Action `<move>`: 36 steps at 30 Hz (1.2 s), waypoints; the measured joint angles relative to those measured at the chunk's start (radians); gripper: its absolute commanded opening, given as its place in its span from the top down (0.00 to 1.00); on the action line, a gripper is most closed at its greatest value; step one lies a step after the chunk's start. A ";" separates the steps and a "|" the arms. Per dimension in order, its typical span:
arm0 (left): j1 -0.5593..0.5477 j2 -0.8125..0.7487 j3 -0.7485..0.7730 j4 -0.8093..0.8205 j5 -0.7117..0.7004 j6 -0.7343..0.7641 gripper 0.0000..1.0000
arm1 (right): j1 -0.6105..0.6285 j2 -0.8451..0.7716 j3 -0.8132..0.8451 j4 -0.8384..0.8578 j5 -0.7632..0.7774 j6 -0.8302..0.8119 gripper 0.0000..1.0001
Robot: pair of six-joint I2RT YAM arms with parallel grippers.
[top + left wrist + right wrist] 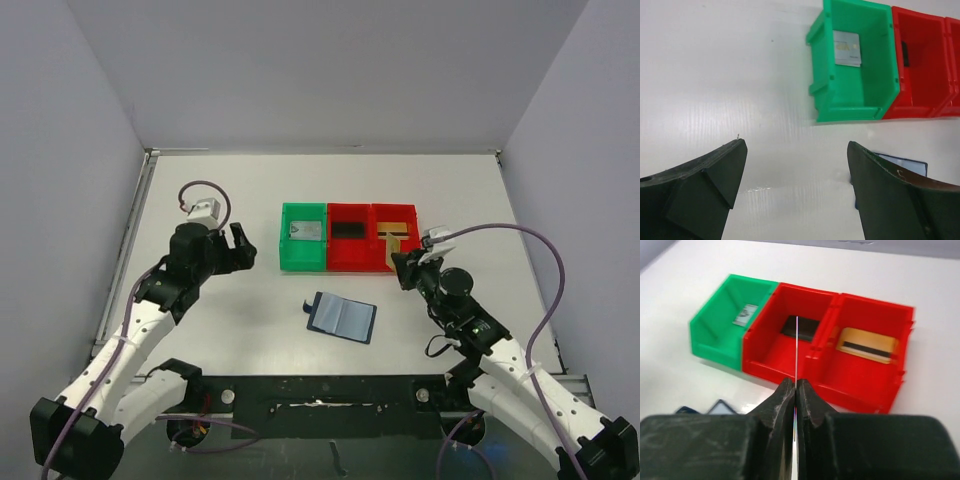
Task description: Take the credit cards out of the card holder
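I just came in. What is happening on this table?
Two robot arms are emptying the card holder, which lies open on the table before three trays. Each tray holds one card: the silver-grey card in the green tray, the black card in the middle red tray, the gold-orange card in the right red tray. The left gripper hangs open and empty beside the green tray. The right gripper is shut near the right red tray; a thin line rising from its tip I cannot identify.
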 measured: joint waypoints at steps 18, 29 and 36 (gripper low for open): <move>0.095 -0.015 -0.005 -0.013 0.051 0.050 0.18 | 0.000 0.163 0.191 -0.226 0.108 -0.671 1.00; 0.079 -0.045 -0.005 -0.011 0.053 0.050 0.18 | -0.005 0.301 0.236 -0.242 0.062 -0.887 1.00; 0.074 -0.046 -0.005 -0.011 0.052 0.050 0.18 | -0.069 0.351 0.241 -0.233 0.017 -0.975 1.00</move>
